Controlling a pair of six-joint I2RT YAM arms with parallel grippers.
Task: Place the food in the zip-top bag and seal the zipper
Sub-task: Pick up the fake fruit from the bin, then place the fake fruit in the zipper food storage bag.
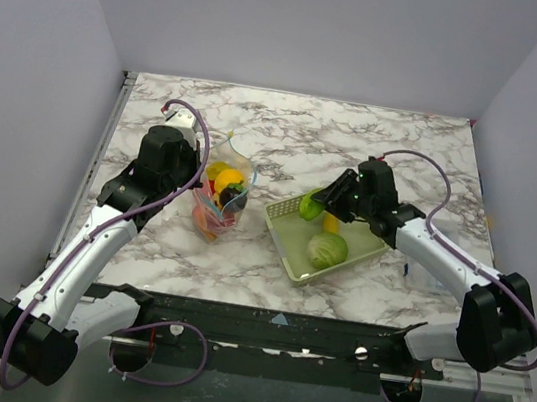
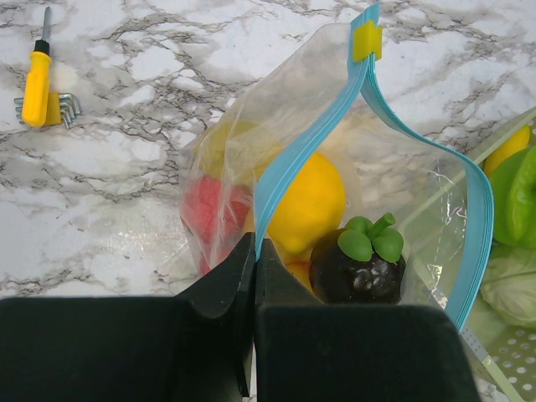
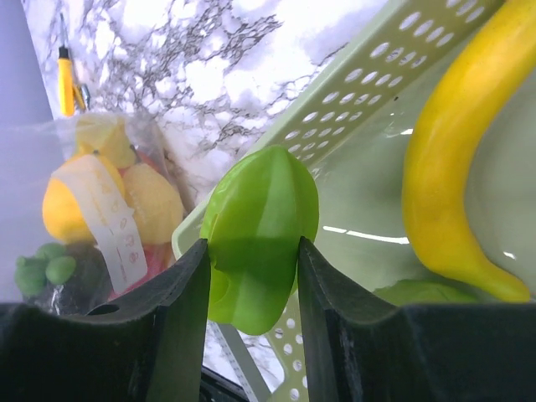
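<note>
The clear zip-top bag stands open left of the basket, with yellow, red and dark toy fruits inside. My left gripper is shut on the bag's light-blue zipper strip, holding the mouth up; a yellow slider sits at its far end. My right gripper is shut on a green toy fruit, held over the basket's back rim. A yellow banana and a green cabbage lie in the basket.
The yellow-green mesh basket sits mid-table, right of the bag. A yellow screwdriver with hex keys lies on the marble beyond the bag. A clear packet lies by the right arm.
</note>
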